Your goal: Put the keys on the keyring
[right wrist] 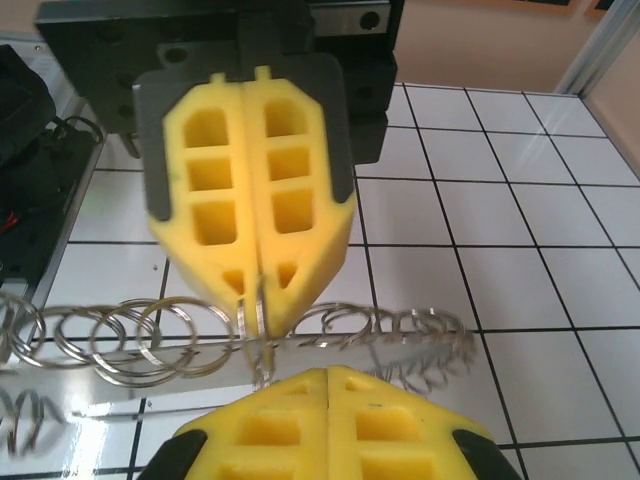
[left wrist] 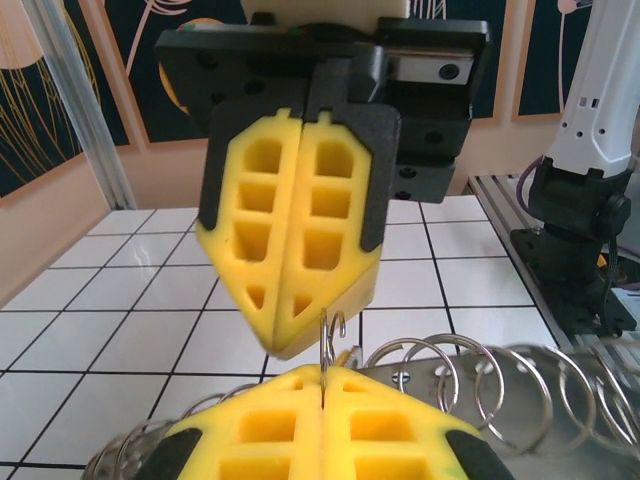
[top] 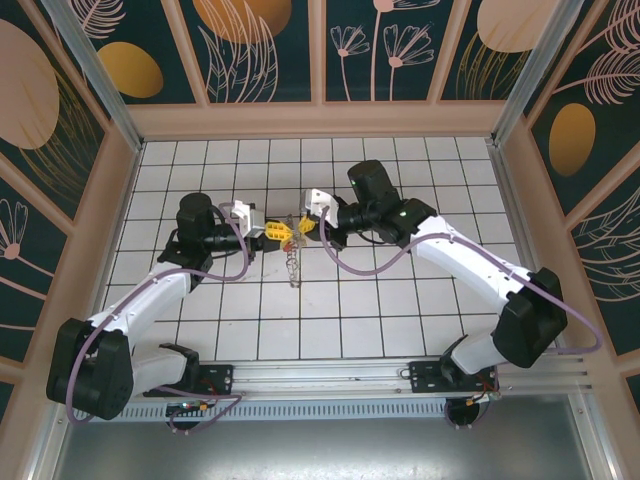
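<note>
Keyring (top: pixel 292 262), a thin silvery wire strung with many small silvery split rings, is held over the middle of the white tiled table (top: pixel 400 320). It hangs in a short string below where my two claws meet tip to tip. My left claw (top: pixel 272 231) is closed, its yellow pads (left wrist: pixel 400 430) pinching a thin wire loop (left wrist: pixel 328 340) that comes straight out of their seam. My right claw (top: pixel 303 226) is closed too, its tips beside the same loop. The split rings (right wrist: pixel 150 335) fan out sideways just behind the tips. My right arm's black base (left wrist: pixel 575 230) stands beyond them.
</note>
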